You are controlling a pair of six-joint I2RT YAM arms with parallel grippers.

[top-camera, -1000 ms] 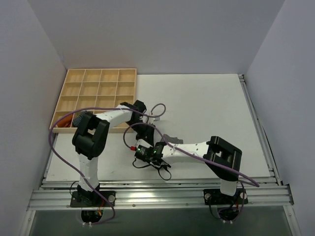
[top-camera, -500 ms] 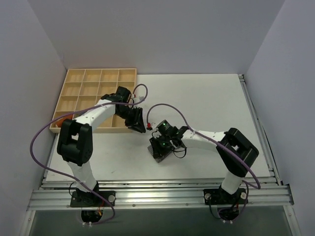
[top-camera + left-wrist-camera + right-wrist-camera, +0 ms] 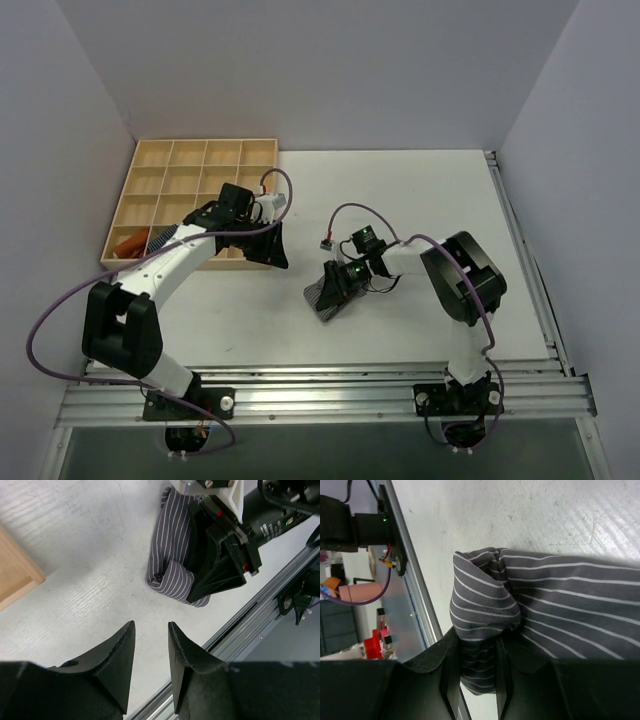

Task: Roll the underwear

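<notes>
The underwear (image 3: 320, 297) is a small dark grey cloth with thin white stripes, lying partly rolled near the table's middle. My right gripper (image 3: 342, 282) is shut on one folded end of it; in the right wrist view the striped fold (image 3: 485, 605) fills the gap between the fingers of the gripper (image 3: 476, 647). The left wrist view shows the underwear (image 3: 172, 550) beyond my left gripper (image 3: 150, 626), with the right gripper's black body (image 3: 220, 560) pressed against it. My left gripper (image 3: 272, 250) hangs open and holds nothing, with the cloth on its right.
A wooden tray of compartments (image 3: 190, 180) sits at the far left, with an orange cloth (image 3: 130, 243) and a blue striped roll (image 3: 160, 238) in its near cells. An aluminium rail (image 3: 320, 395) runs along the near edge. Grey walls close both sides.
My left gripper has drawn back to the left, away from the underwear, and its jaws have widened. My right gripper has shifted right and farther from the front edge, still holding the cloth.
</notes>
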